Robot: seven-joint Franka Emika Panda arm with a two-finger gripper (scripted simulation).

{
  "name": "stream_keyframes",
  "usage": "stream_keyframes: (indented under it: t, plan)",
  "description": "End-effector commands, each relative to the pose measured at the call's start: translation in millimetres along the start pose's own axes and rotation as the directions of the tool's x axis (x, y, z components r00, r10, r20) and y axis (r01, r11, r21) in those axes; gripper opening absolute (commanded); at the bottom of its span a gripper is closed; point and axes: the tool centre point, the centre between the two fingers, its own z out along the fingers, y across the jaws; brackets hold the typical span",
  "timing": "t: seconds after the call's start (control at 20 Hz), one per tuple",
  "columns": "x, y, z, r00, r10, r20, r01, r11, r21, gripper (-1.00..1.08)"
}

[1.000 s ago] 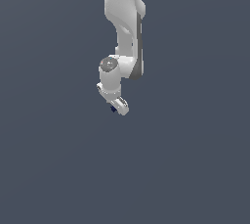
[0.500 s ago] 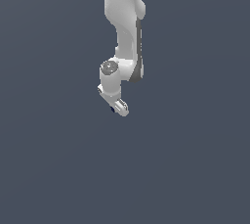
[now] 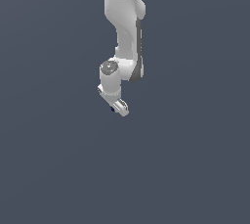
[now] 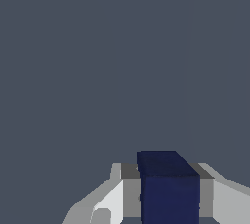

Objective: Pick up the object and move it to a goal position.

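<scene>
Where the exterior view shows a speck, wrist view shows the tool (image 4: 168,193) clamping the object (image 4: 168,186) — navy block

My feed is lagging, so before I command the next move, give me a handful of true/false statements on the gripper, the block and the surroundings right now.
1. The navy block sits between the gripper fingers. True.
2. The block is bright red. False: it is dark navy blue.
3. In the exterior view the block shows only as a tiny dark speck at the gripper's tip. True.
4. The gripper is open and empty. False: it is shut on the block.
5. A second arm is in view. False: only one white arm shows.
</scene>
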Motion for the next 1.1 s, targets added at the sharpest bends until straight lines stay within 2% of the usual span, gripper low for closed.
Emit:
stream_keyframes:
  t: [0.0,1.05]
  plan:
    - [-0.3,0.8,-2.5,1.000,0.000,0.000,0.000,1.000,0.000,-1.00]
    - [-13.2,30.6,-86.0,1.000,0.000,0.000,0.000,1.000,0.001,-1.00]
